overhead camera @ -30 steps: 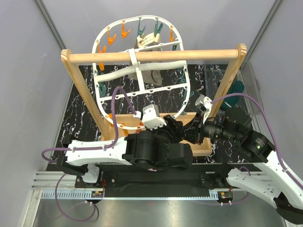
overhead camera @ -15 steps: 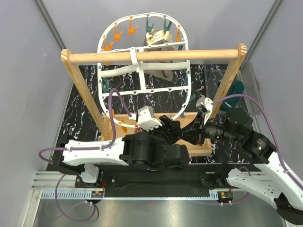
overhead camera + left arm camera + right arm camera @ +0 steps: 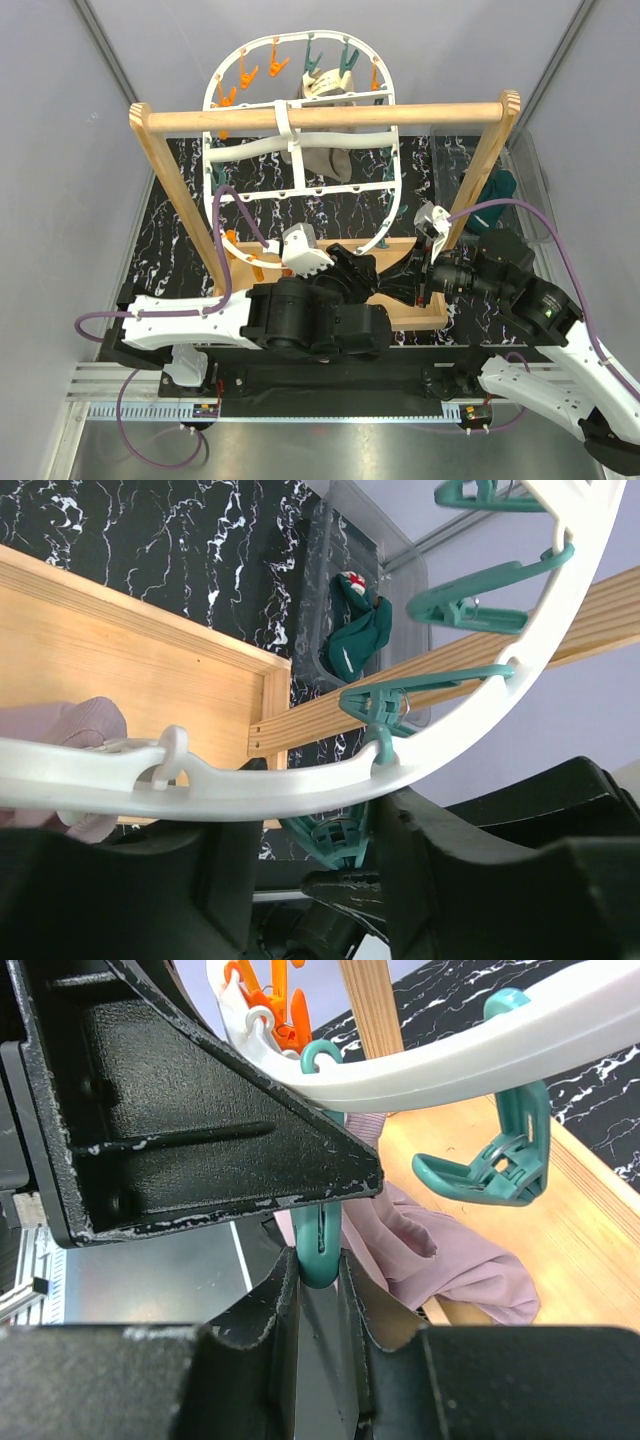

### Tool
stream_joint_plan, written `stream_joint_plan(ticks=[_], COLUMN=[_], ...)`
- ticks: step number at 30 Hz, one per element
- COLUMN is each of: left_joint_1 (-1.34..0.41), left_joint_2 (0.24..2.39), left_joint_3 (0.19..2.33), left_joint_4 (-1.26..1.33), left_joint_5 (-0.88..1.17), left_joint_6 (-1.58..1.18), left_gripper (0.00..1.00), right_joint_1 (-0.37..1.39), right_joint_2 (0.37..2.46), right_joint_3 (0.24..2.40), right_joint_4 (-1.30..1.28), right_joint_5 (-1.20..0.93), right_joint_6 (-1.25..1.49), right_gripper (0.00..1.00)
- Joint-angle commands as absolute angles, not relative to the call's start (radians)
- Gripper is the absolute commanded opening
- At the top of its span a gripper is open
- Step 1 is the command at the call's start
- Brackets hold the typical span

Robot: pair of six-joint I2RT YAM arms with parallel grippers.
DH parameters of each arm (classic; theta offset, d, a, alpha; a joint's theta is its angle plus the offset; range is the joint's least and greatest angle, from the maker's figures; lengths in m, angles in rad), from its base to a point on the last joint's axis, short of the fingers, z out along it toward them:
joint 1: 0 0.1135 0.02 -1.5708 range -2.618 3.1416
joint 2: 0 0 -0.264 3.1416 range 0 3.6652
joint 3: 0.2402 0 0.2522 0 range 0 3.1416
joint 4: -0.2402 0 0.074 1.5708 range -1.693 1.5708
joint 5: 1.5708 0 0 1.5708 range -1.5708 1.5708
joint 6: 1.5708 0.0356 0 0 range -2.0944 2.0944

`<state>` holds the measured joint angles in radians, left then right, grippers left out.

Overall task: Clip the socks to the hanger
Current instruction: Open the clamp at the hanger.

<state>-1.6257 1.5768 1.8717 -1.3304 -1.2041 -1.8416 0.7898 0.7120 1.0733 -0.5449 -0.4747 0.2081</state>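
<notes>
A pink sock [image 3: 440, 1250] lies bunched over the wooden base [image 3: 560, 1220], just under the hanger [image 3: 480, 1045] rim and beside a teal clip [image 3: 320, 1245] pinched by the right gripper [image 3: 320, 1290], while the left gripper [image 3: 320, 880] sits at the rim, its grip impossible to tell.

One hanger [image 3: 297, 188], one wooden stand [image 3: 330, 116], one grey-beige cloth [image 3: 320, 155], one teal sock [image 3: 358, 640], one mauve-pink sock [image 3: 450, 1260] behind the right gripper [image 3: 320, 1290], one teal clothespin [image 3: 322, 1235] between its fingers.
</notes>
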Motion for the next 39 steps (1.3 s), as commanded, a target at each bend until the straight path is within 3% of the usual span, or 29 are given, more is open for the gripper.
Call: stream_joint_plan(ticks=[1, 7, 12, 17, 23, 30, 39], left_joint_1=[-1.614, -1.617, -1.618, -1.618, -1.624, -1.626, -1.632], left_joint_2=[1.514, 1.509, 1.505, 1.511, 1.523, 1.513, 1.508], left_joint_3=[1.884, 1.882, 1.885, 1.882, 1.898, 1.888, 1.884], left_joint_4=[-1.447, -1.436, -1.424, -1.404, -1.410, -1.404, -1.356], left_joint_5=[-1.312, -1.310, -1.312, -1.305, -1.305, -1.305, -1.305], left_joint_6=[-1.804, -1.784, -1.749, -1.714, -1.703, -1.721, -1.678], left_gripper=[0.45, 0.32, 0.00, 0.00, 0.00, 0.00, 0.00], right_joint_1=[0.795, 0.795, 0.795, 0.795, 0.792, 0.793, 0.793], right_joint_2=[0.706, 0.712, 0.713, 0.706, 0.686, 0.710, 0.758], right_joint_3=[1.078, 1.078, 1.077, 1.080, 1.063, 1.055, 1.040], right_joint_4=[-0.577, -0.578, -0.578, -0.578, -0.543, -0.459, -0.374], right_joint_5=[-0.512, -0.505, -0.509, -0.503, -0.502, -0.554, -0.592], right_joint_6=[0.201, 0.196, 0.199, 0.210, 0.224, 0.255, 0.288], right_gripper=[0.00, 0.00, 0.00, 0.12, 0.49, 0.63, 0.66])
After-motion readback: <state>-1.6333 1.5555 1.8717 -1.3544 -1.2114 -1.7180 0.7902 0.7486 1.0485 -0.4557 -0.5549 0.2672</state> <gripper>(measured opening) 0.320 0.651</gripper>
